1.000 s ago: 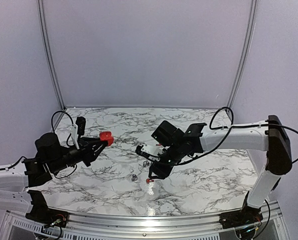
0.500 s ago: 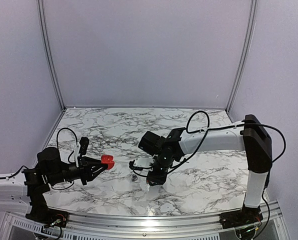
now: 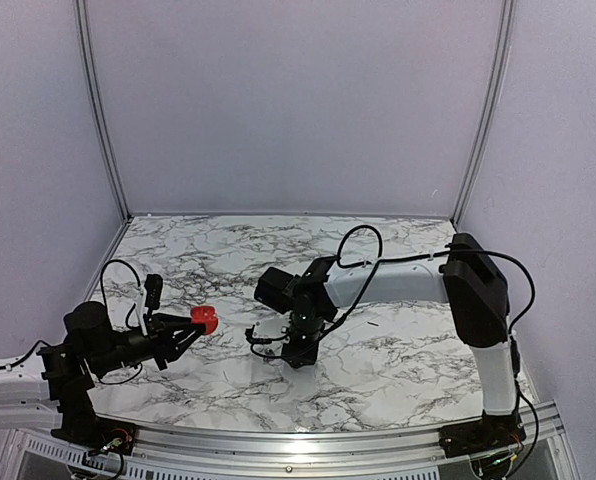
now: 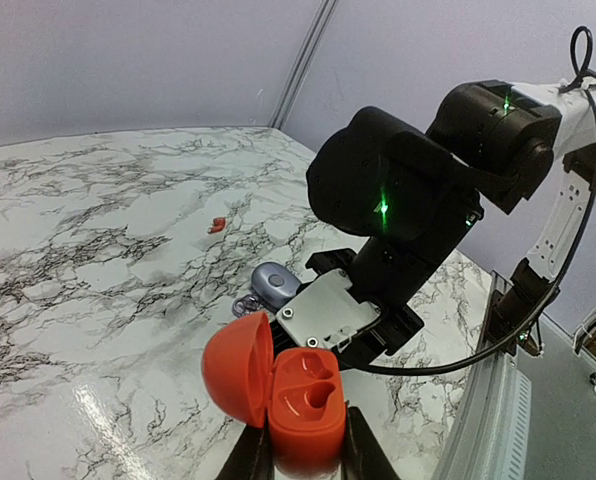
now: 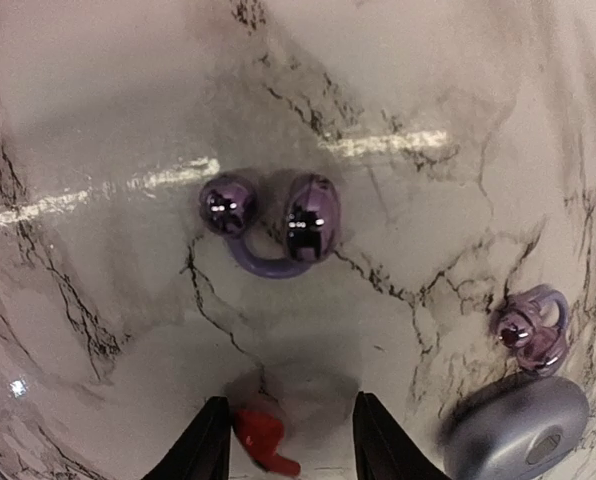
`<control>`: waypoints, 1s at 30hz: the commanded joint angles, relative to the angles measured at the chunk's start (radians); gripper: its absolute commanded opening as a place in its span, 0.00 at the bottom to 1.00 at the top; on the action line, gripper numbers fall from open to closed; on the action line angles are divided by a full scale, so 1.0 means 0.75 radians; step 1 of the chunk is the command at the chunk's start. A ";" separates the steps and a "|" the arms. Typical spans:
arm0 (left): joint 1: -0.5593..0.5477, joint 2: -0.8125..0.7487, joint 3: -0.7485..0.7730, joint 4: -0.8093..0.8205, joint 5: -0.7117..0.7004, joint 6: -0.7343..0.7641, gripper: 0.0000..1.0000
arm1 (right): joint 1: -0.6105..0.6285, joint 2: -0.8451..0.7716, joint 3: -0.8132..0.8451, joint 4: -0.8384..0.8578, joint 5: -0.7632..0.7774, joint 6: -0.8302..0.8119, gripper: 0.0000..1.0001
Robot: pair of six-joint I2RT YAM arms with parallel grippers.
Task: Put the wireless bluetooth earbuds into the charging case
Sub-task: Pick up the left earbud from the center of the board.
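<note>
Red charging case (image 4: 304,402) empty, clamped in left gripper (image 4: 306,455) | right gripper (image 5: 289,412) spread astride red earbud (image 5: 262,438), lower frame; none inserted

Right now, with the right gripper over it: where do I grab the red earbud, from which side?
Pinch the thicker rounded body of the red earbud, coming straight down. It lies flat on the marble table between the fingers of the open right gripper; its thin tail probably offers too little to hold.
</note>
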 commanded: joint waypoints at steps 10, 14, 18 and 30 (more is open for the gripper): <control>-0.005 0.019 0.005 0.013 -0.033 -0.007 0.00 | 0.011 0.016 0.006 -0.093 0.018 0.036 0.30; -0.004 0.030 0.011 0.013 -0.041 -0.005 0.00 | -0.001 -0.018 -0.047 -0.105 -0.006 0.083 0.23; -0.004 0.051 0.021 0.013 -0.040 -0.001 0.00 | -0.001 -0.058 -0.105 -0.101 -0.041 0.135 0.19; -0.005 0.104 0.038 0.016 -0.010 0.004 0.00 | 0.012 -0.197 -0.294 -0.187 -0.103 0.291 0.20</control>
